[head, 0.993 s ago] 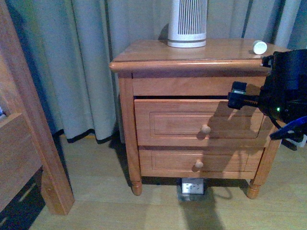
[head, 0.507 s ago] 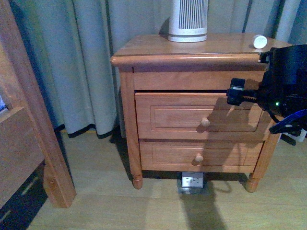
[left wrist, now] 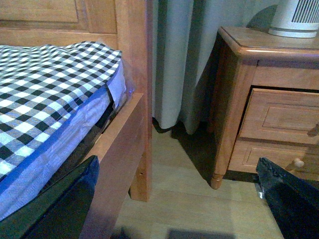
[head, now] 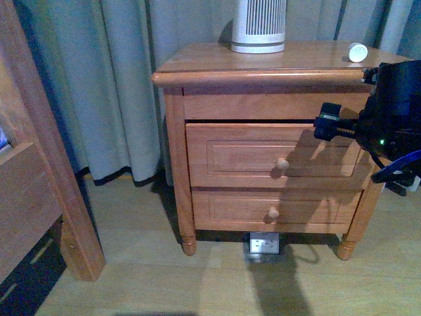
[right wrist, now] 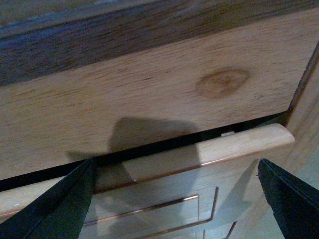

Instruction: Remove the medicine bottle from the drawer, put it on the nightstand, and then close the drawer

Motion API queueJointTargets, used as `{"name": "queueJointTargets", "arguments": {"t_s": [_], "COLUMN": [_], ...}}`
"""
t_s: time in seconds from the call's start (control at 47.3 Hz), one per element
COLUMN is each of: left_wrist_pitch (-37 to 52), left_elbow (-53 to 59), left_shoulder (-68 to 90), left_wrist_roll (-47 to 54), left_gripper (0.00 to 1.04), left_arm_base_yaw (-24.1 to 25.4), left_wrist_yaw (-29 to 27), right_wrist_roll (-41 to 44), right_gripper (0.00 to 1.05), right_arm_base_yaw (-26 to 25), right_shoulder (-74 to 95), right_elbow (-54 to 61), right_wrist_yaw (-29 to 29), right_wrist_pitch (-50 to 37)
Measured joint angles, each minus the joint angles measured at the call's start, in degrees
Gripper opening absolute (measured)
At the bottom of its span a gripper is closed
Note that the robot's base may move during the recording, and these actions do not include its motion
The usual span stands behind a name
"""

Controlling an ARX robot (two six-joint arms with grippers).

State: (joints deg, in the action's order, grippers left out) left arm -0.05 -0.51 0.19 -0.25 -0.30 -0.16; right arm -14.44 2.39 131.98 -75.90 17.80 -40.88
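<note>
With the medicine bottle already lying on the nightstand top, the right arm's fingers, spread wide and empty, face the drawer front, which juts slightly toward them, awaiting a push.

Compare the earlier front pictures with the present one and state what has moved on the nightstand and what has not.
The drawer has gone further in: the dark gap above its front has narrowed, though a slit remains. The right gripper stays against the drawer's upper right front, jaws open. The medicine bottle still sits on the nightstand top, right rear, and the ribbed white cylinder and lower drawer are unchanged.
</note>
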Motion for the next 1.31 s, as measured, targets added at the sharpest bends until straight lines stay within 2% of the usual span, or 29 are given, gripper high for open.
{"name": "queueJointTargets", "arguments": {"t_s": [0.338, 0.655, 0.929, 1.119, 1.225, 1.309], "left_wrist_pitch": [0.0, 0.0, 0.0, 0.0, 0.0, 0.0], "left_elbow": [0.0, 0.0, 0.0, 0.0, 0.0, 0.0], "left_shoulder": [0.0, 0.0, 0.0, 0.0, 0.0, 0.0], "left_wrist_roll": [0.0, 0.0, 0.0, 0.0, 0.0, 0.0], "left_gripper": [0.98, 0.98, 0.98, 0.98, 0.98, 0.98], "left_arm_base_yaw": [0.0, 0.0, 0.0, 0.0, 0.0, 0.0], "left_wrist_yaw": [0.0, 0.0, 0.0, 0.0, 0.0, 0.0], "right_wrist_roll": [0.9, 1.2, 1.9, 5.9, 7.9, 8.3], "right_gripper": [0.98, 0.98, 0.98, 0.98, 0.98, 0.98], "right_arm_base_yaw": [-0.1, 0.0, -0.3, -4.0, -6.8, -8.3], "right_shoulder": [0.7, -3.1, -25.2, -45.8, -60.9, -78.5], "right_elbow": [-1.9, 3.2, 21.4, 41.1, 51.8, 61.3], "right_wrist_yaw": [-0.1, -0.9, -2.9, -1.6, -0.2, 0.6], "right_wrist_pitch": [2.4, -1.8, -5.8, -7.7, -5.5, 2.9]}}
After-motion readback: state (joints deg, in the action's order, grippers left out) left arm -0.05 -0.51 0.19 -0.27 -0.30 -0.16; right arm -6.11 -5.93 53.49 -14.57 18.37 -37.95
